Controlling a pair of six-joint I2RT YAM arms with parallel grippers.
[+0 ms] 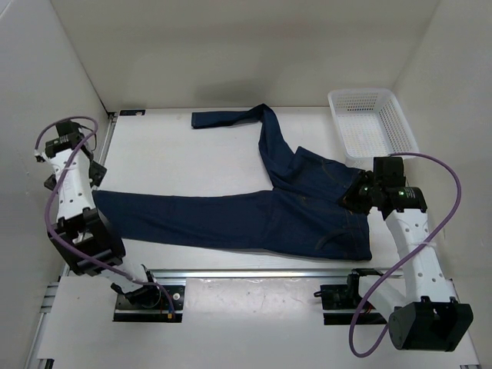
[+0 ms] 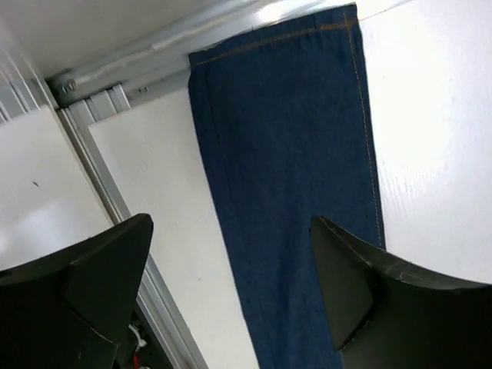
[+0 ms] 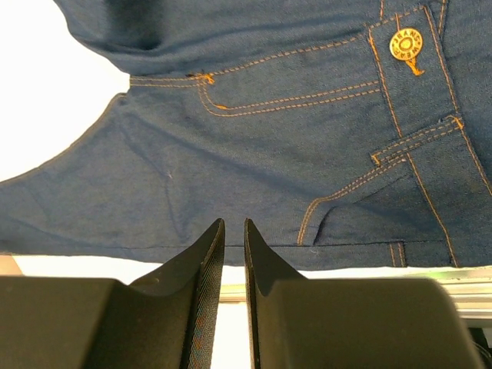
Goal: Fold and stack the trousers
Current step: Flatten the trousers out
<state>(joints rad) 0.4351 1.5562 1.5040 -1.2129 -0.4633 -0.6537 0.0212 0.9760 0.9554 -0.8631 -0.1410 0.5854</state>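
Observation:
The dark navy trousers (image 1: 254, 219) lie flat on the white table. One leg runs left, the other bends up toward the back, and the waist is at the right. My left gripper (image 1: 94, 174) is open above the left leg's hem. In the left wrist view that leg (image 2: 292, 154) lies between and below the spread jaws (image 2: 231, 223), apart from them. My right gripper (image 1: 360, 196) is shut over the waistband. In the right wrist view its jaws (image 3: 234, 223) are nearly together with no cloth between them, above the front pocket stitching (image 3: 254, 154) and a brass button (image 3: 405, 42).
A white mesh basket (image 1: 373, 123) stands at the back right. A metal rail (image 1: 261, 273) runs along the table's near edge and another (image 2: 115, 192) along its left edge. White walls enclose the table on the left, back and right.

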